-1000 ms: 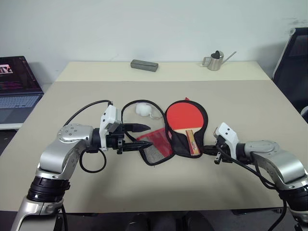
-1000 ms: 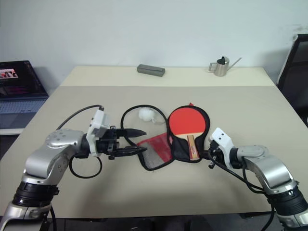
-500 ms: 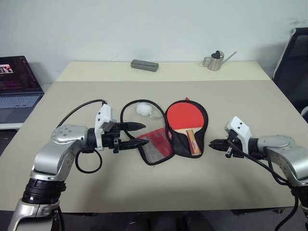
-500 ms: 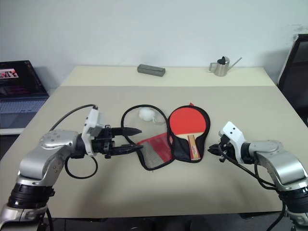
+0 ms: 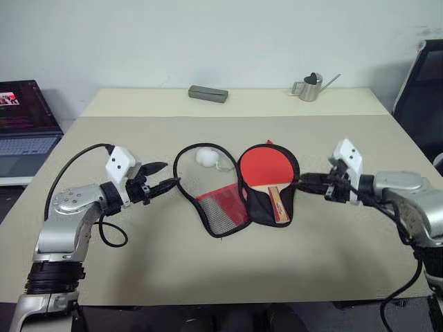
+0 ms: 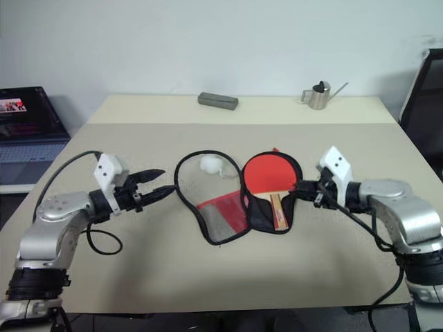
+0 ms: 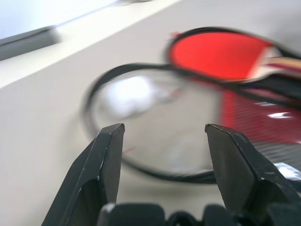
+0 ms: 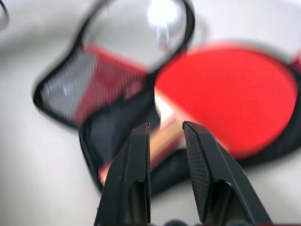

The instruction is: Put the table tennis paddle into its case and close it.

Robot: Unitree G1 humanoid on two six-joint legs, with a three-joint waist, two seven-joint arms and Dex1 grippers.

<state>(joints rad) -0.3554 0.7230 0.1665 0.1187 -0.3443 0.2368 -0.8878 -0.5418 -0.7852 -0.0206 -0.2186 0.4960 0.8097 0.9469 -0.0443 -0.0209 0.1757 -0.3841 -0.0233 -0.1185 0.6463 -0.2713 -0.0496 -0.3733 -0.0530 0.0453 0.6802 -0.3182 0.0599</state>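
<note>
Case (image 5: 239, 200) lay unzipped and spread flat near middle of beige table (image 5: 208, 270). Right half: black lining, carrying the table tennis paddle (image 5: 266, 173), round red rubber face toward the far edge, light wooden handle striped red and black toward the near edge, all within the black zip border. Left half: folded out beside it, red fabric with black mesh at the near end and a clear round panel farther back, ringed by black piping. Small white ball (image 5: 205, 157) seen at the clear panel; inside or under it, could not tell.

Left hand (image 5: 160, 176) held above the table just left of the case, two black fingers spread apart, nothing between them, tips pointing toward the piping but not touching. Black cable looped beside that wrist. Right hand (image 5: 302, 184) at the right rim of the case, level with the paddle handle, fingers a little apart, gripping nothing; contact with the rim could not be told.

Far edge of table: flat grey rectangular block (image 5: 208, 93) and small metal watering can (image 5: 309, 87) with long thin spout, both well apart from the case. Open laptop (image 5: 24, 121) off the table's left side, dark chair (image 5: 422, 97) at right. Nothing lay between either hand and the case.
</note>
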